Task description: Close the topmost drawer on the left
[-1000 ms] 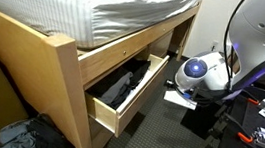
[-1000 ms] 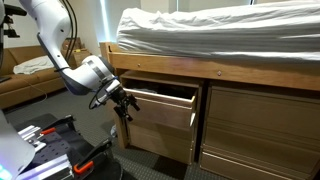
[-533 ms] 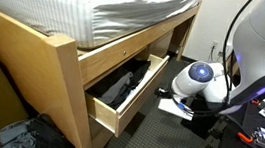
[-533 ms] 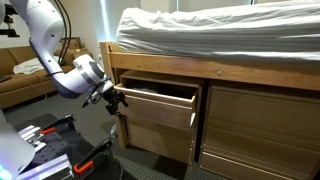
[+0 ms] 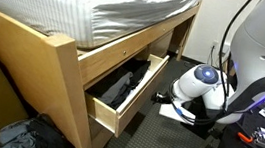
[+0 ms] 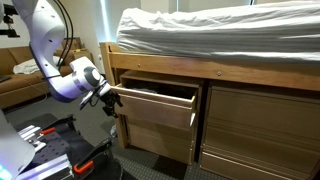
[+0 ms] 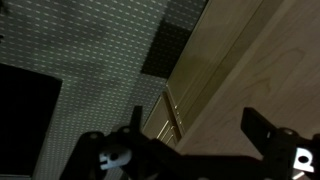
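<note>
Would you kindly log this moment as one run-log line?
drawer: open | gripper: open, beside drawer front's edge | contact: cannot tell

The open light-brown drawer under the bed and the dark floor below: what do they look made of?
The open light-brown drawer looks like pale wood or veneer, matte, with faint grain. The dark floor looks like low-pile carpet: a fine dotted weave shows in the wrist view.
</note>
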You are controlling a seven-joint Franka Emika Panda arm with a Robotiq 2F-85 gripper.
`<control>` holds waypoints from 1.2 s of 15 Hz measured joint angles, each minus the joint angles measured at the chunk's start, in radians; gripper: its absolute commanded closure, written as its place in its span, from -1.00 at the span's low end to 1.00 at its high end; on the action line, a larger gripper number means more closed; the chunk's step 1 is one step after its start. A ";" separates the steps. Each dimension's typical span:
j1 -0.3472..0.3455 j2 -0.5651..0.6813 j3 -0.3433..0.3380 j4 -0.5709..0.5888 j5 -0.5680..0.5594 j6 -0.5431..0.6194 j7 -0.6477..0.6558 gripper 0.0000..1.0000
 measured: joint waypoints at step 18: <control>0.112 0.397 -0.160 0.409 0.787 -0.034 -0.261 -1.00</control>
